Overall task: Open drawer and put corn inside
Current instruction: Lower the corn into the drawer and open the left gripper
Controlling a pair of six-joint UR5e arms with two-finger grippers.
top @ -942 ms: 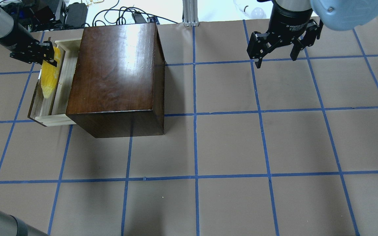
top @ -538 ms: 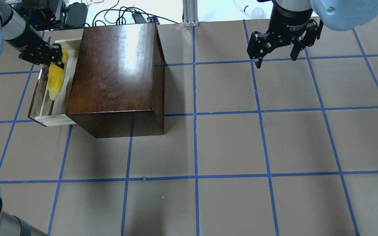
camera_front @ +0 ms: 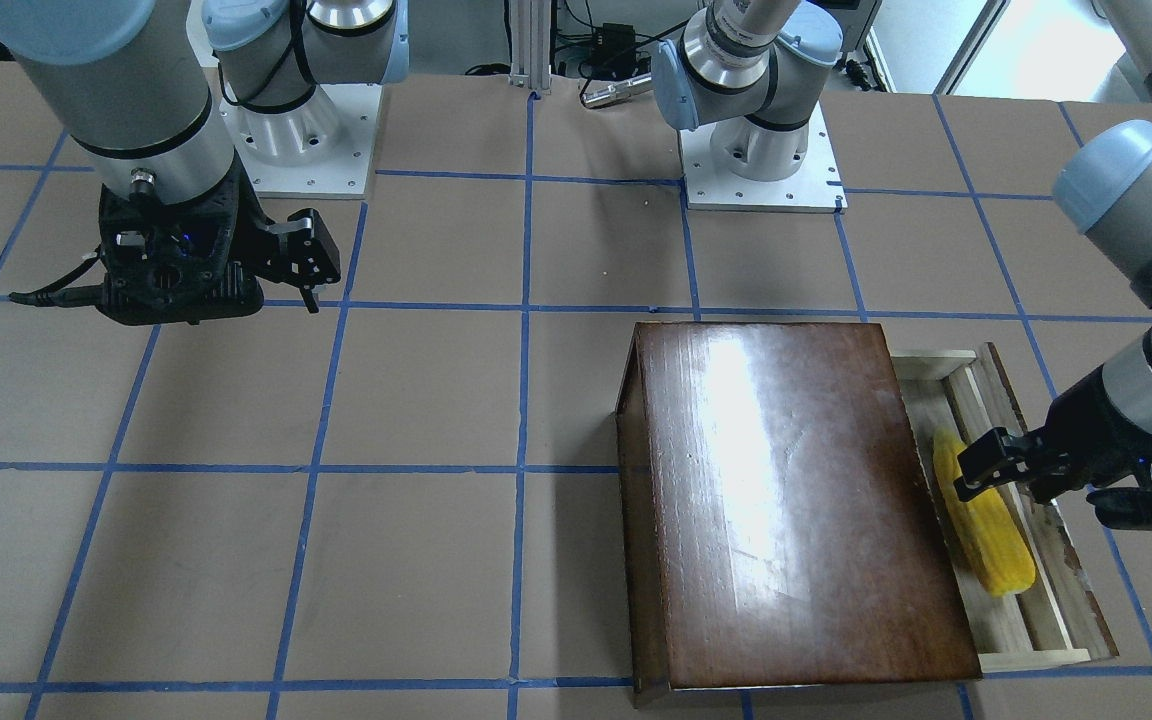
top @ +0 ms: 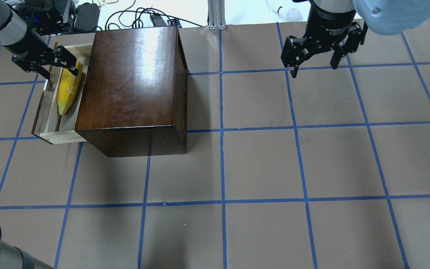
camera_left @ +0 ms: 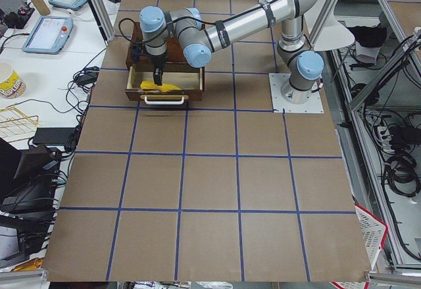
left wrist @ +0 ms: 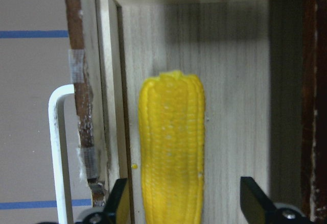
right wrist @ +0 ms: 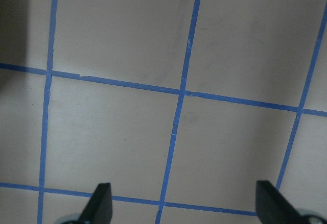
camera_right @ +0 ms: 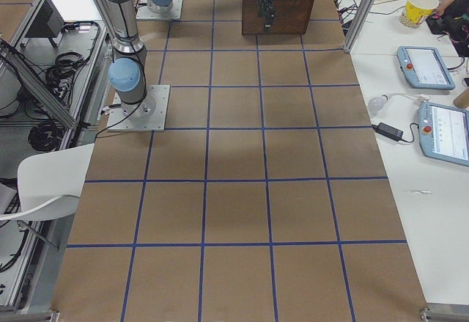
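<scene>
The drawer [top: 50,129] stands pulled out of the glossy dark-brown box [top: 133,82] on its left side. The yellow corn [top: 68,89] lies lengthwise on the drawer's pale floor and also shows in the front view [camera_front: 981,530]. My left gripper [top: 50,65] is open over the corn's far end. In the left wrist view its fingers [left wrist: 120,206] straddle the corn [left wrist: 171,152] with gaps on both sides. My right gripper [top: 314,67] is open and empty, hanging over bare table at the far right. The right wrist view [right wrist: 189,208] shows only table below it.
The drawer has a white wire handle [left wrist: 56,147] on its chipped dark front panel [left wrist: 76,55]. The brown table is marked with blue tape lines [top: 222,130]. Cables and power bricks [top: 88,15] lie beyond the far edge.
My left gripper carried the corn sideways over the drawer toward the box, then opened. The corn now lies on the drawer floor. The right arm has not moved.
</scene>
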